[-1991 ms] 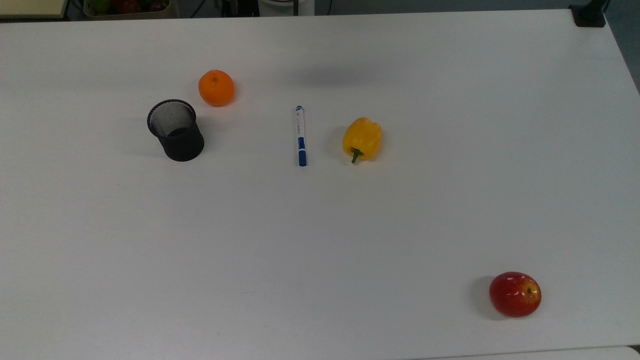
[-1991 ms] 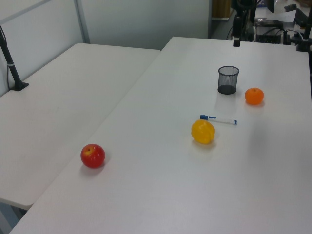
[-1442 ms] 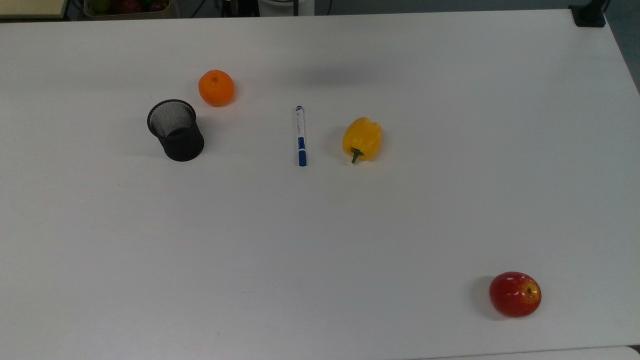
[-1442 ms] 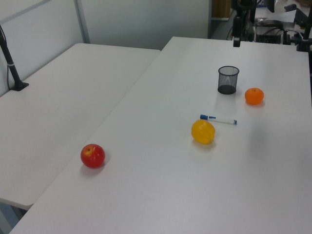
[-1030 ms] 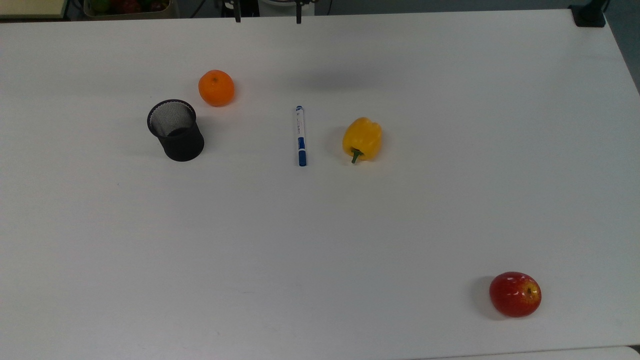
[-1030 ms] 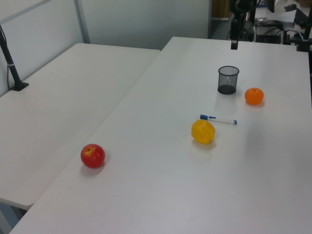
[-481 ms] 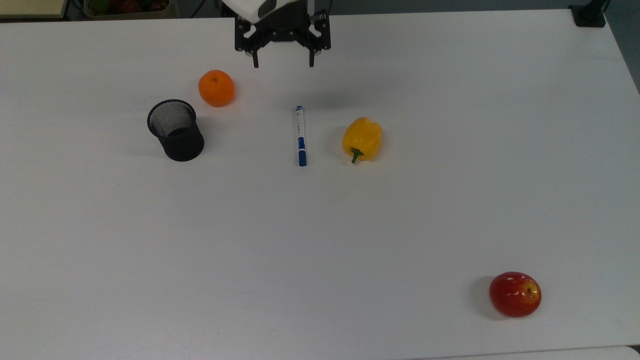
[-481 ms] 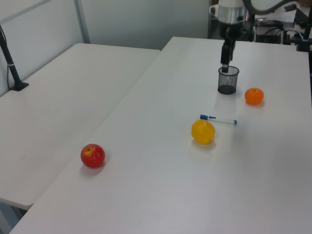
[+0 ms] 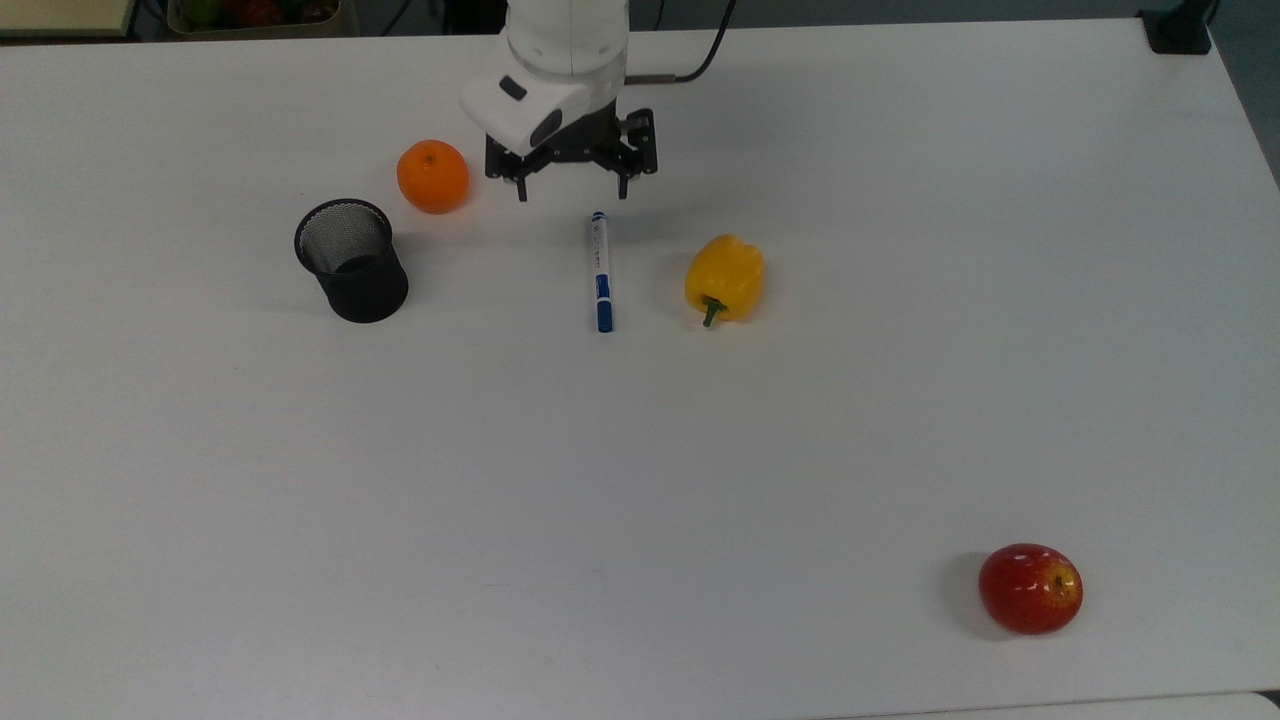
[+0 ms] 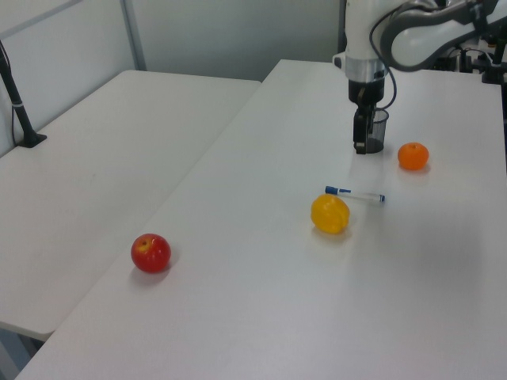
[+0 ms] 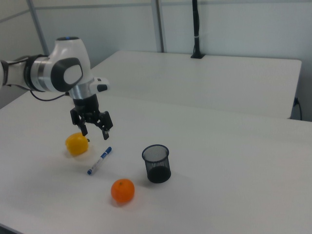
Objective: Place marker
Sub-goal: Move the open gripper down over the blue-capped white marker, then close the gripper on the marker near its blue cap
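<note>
**Gripper arrives above the marker's end**

The marker [image 9: 601,271] lies flat on the white table [image 9: 640,450], unmoved, between the mesh pen cup [image 9: 351,260] and the yellow bell pepper [image 9: 724,277]. The gripper [image 9: 571,190], half a second ago farther from the marker, now hangs by its small-tipped end, fingers spread wide and empty. An orange [image 9: 432,176] sits near the marker; a red apple [image 9: 1030,588] lies well apart.

marker [image 9: 601,271]: we see it flat on the table [image 9: 640,450], top view's centre
cup [image 9: 351,260]: far left of it; orange [image 9: 433,176] behind
pepper [image 9: 724,279]: just right
apple [image 9: 1030,588]: near right corner
</note>
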